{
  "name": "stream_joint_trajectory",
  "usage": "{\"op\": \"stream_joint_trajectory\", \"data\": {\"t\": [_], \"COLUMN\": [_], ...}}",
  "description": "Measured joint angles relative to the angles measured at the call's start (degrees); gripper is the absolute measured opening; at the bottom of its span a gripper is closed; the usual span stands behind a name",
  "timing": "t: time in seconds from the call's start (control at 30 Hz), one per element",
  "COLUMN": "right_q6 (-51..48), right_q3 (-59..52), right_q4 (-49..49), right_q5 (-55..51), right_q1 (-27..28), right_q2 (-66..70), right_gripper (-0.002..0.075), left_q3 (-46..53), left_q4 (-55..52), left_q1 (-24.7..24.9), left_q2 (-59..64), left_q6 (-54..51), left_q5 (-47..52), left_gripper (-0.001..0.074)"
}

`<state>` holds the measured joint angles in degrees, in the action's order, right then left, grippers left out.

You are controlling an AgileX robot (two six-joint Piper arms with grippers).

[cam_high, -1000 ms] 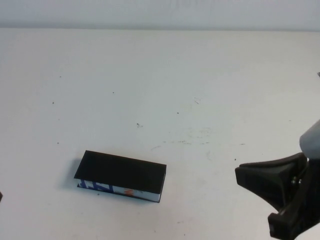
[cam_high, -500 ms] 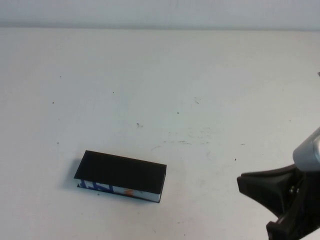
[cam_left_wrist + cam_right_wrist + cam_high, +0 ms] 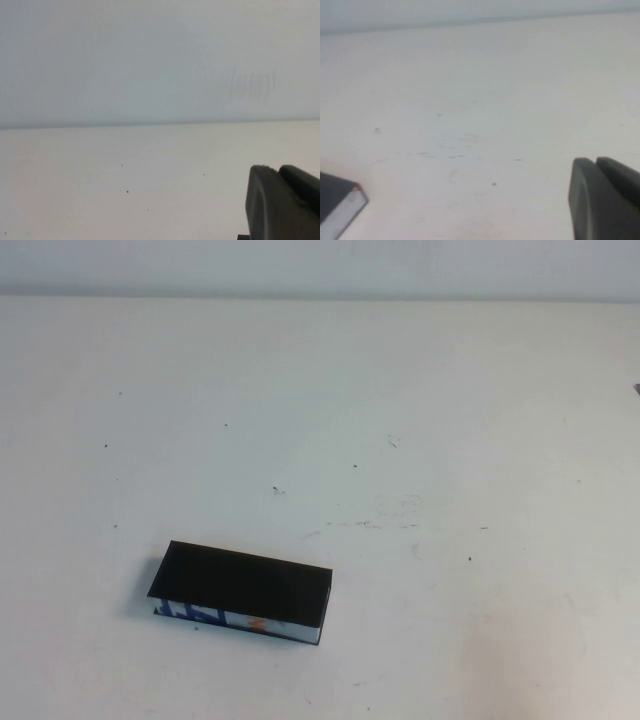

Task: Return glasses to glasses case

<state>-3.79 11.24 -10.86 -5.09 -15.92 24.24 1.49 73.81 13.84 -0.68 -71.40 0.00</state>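
Closed glasses case [image 3: 240,595] near the worktop's [image 3: 420,420] front-left; right gripper [image 3: 598,200] fully closed, empty; left gripper [image 3: 279,202] closed, empty.

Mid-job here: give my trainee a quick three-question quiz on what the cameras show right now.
1. True or false: the glasses lie on the table beside the glasses case.
2. In the high view, the glasses case sits: A) far right, B) near left, C) far centre.
3. Which views show the left hand and right hand, and how do their fingers stand?
Key: 1 false, no glasses in view. 2 B. 3 Each only in its own wrist view, above the table; both shut.
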Motion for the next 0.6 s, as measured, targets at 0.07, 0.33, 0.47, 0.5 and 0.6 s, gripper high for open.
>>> {"op": "stream_joint_trajectory", "data": {"t": [0.07, 0.33, 0.47, 0.5, 0.6], "right_q6": [0.0, 0.0, 0.0, 0.0, -0.1], "right_q3": [-5.9, -12.8, -12.8, -12.8, -12.8], "right_q4": [-0.1, -0.7, -0.2, 0.2, 1.2], "right_q5": [1.0, -1.8, -4.3, -5.3, -8.7], "right_q1": [4.1, 14.5, 14.7, 14.7, 14.6], "right_q2": [-6.0, -22.0, -24.6, -24.7, -24.7], "right_gripper": [-0.0013, -0.0013, -0.0013, -0.0013, -0.0013], "left_q3": [0.0, 0.0, 0.0, 0.0, 0.0], "left_q4": [0.0, -0.5, -5.7, -8.0, -16.1], "left_q1": [0.0, 0.0, 0.0, 0.0, 0.0], "left_q2": [0.0, 0.0, 0.0, 0.0, 0.0], "left_q6": [0.0, 0.1, 0.4, 0.5, 4.8], "left_q5": [0.0, 0.9, 4.6, 6.0, 9.7], "left_gripper": [0.0, 0.0, 0.0, 0.0, 0.0]}}
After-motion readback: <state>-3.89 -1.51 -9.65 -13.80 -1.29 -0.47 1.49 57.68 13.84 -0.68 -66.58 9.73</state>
